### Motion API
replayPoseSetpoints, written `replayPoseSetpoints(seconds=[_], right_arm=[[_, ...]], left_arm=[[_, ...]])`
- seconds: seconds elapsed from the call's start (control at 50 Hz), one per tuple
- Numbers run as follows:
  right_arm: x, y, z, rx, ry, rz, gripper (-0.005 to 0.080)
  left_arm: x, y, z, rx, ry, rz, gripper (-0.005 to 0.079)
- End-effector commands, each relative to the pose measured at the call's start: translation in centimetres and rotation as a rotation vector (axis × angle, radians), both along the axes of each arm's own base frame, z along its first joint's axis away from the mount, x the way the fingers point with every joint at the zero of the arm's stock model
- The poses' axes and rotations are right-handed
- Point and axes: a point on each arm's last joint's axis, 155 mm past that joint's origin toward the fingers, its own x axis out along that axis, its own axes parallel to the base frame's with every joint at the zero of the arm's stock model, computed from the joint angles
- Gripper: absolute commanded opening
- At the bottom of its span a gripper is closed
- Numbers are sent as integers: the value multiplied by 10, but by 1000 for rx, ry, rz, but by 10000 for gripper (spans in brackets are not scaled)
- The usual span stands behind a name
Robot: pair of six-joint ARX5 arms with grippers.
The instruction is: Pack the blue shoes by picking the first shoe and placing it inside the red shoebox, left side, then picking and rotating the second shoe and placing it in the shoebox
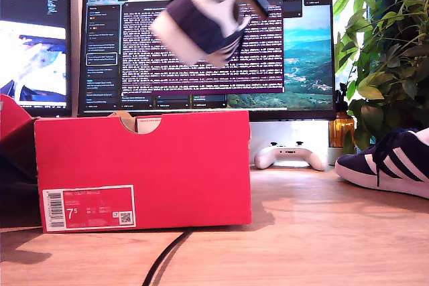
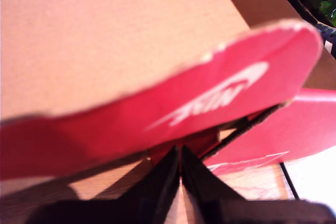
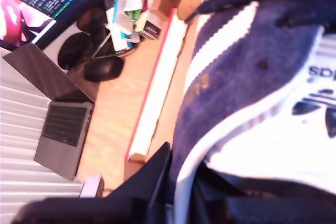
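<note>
Shoe held high over the box

My second gripper (image 3: 176, 192) clamps a suede blue shoe (image 1: 201, 21) above the red shoebox (image 1: 144, 169); my first gripper (image 2: 180, 174) pinches its glossy cardboard lid flap (image 2: 210, 103) shut-jawed.

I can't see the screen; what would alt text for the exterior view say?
A blue shoe, blurred, hangs high in front of a monitor, above a red shoebox on a wooden desk. A second blue shoe rests at the exterior view's right, near a white game controller and a plant.

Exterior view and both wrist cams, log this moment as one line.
second gripper: holds blue shoe above red shoebox | first gripper: shut, at box flap | other shoe: on table, exterior view's right
</note>
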Motion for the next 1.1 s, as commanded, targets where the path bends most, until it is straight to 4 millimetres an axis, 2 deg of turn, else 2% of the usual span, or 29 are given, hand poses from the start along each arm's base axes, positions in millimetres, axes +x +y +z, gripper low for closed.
replayPoseSetpoints(seconds=[0.0,0.24,0.42,0.94,1.08], right_arm=[[6,15,13,41,-41,10,-13],[6,44,-21,37,2,36,-13],[4,56,-42,17,26,55,-13],[13,66,-100,-56,79,39,-13],[15,66,-110,-73,86,30,-13]], left_arm=[[2,-1,2,4,-11,-5,-20],[2,-1,2,4,-11,-6,-20],[2,-1,2,4,-11,-5,-20],[2,-1,2,4,-11,-5,-20],[2,-1,2,4,-11,-5,-20]])
